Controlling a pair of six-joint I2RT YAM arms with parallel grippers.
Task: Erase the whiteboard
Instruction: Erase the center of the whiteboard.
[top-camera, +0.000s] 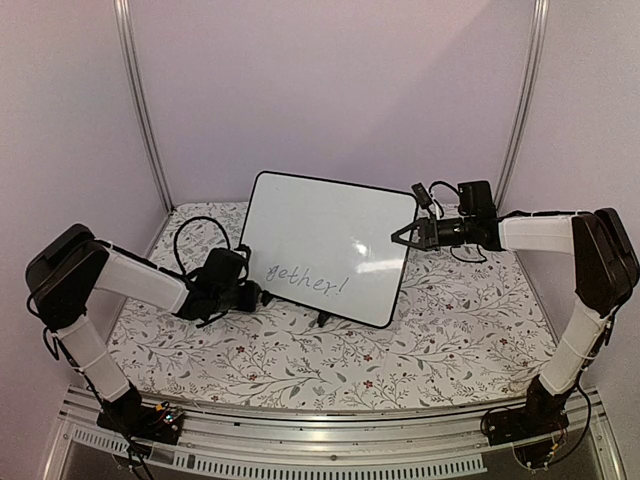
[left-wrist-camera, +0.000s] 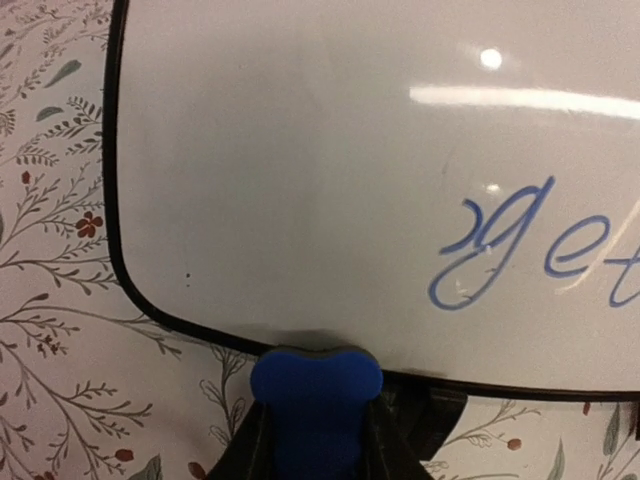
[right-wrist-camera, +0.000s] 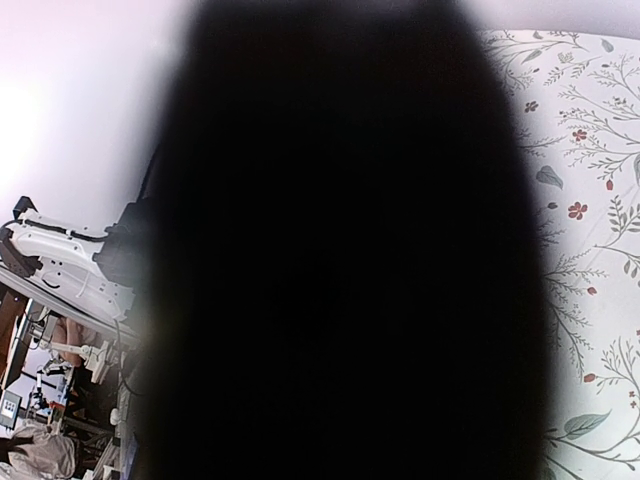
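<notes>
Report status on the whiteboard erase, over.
Left pincer shut on blue eraser, at lower edge of whiteboard. Right pincer clamped on its right edge. Writing "gether!" not yet wiped. Nothing between eraser and writing.

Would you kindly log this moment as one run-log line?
left gripper: shut on blue eraser, at whiteboard lower-left edge | right gripper: shut on whiteboard's right edge | writing "gether!": not yet erased

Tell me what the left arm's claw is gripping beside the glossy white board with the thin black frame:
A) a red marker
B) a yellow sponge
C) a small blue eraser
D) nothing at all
C: in the left wrist view the left gripper is shut on a small blue eraser, right at the lower edge of the glossy white board.
</notes>
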